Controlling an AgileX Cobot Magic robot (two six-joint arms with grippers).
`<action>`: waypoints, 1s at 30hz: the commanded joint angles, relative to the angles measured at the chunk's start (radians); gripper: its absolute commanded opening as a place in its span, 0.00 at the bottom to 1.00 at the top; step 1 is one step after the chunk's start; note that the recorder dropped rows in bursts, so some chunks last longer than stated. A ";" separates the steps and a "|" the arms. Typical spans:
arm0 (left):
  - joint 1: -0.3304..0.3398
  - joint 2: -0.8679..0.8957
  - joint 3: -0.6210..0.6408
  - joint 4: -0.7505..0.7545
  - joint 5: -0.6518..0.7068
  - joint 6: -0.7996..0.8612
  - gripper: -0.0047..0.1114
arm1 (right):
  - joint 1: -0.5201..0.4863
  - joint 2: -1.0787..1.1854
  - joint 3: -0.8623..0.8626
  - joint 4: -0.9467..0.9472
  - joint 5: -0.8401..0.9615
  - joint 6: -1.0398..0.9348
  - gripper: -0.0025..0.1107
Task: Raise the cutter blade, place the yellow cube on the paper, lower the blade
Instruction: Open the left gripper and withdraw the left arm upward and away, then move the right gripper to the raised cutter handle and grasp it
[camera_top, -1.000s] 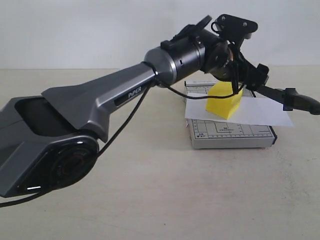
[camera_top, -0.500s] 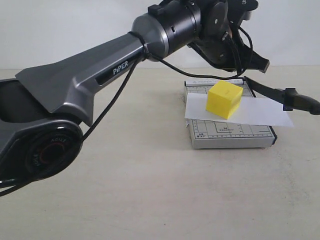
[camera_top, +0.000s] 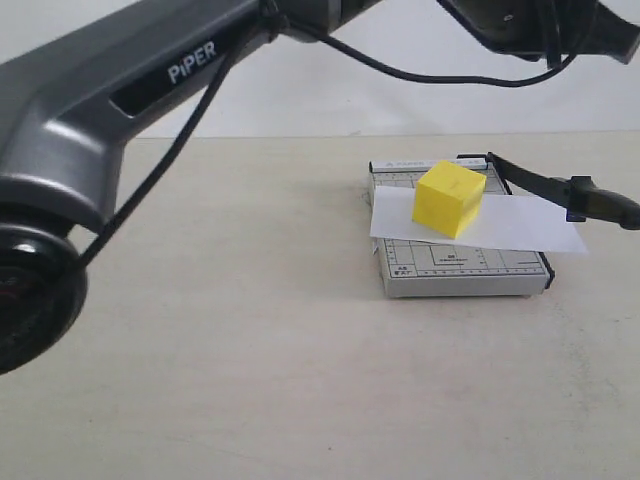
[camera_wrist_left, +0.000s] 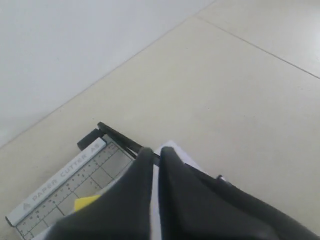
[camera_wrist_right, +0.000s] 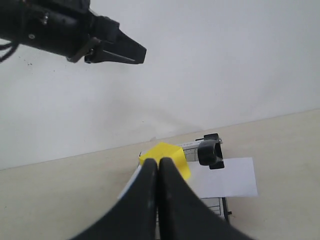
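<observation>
The yellow cube (camera_top: 449, 197) is lying on the paper (camera_top: 520, 225) across the cutter base (camera_top: 460, 265). The cutter blade (camera_top: 545, 186) is standing raised beside this base, awaiting lowering. The left gripper (camera_wrist_left: 152, 152) and right gripper (camera_wrist_right: 157, 162) are apart, each shut, empty.

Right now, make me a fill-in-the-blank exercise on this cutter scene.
1. The ___ cube sits on the paper.
2. The blade is ___, not lowered onto the base.
3. The right gripper is ___ and holds nothing.
Missing words: yellow; raised; shut.
</observation>
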 joint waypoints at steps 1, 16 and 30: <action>-0.024 -0.230 0.311 -0.008 -0.106 0.010 0.08 | 0.001 -0.006 -0.001 -0.003 0.005 -0.012 0.02; 0.562 -1.723 1.782 0.359 -0.499 -0.280 0.08 | 0.001 0.029 -0.028 0.004 -0.106 0.017 0.02; 0.597 -2.141 2.338 0.455 -0.430 -0.353 0.08 | -0.012 0.931 -0.751 -0.014 0.300 -0.369 0.02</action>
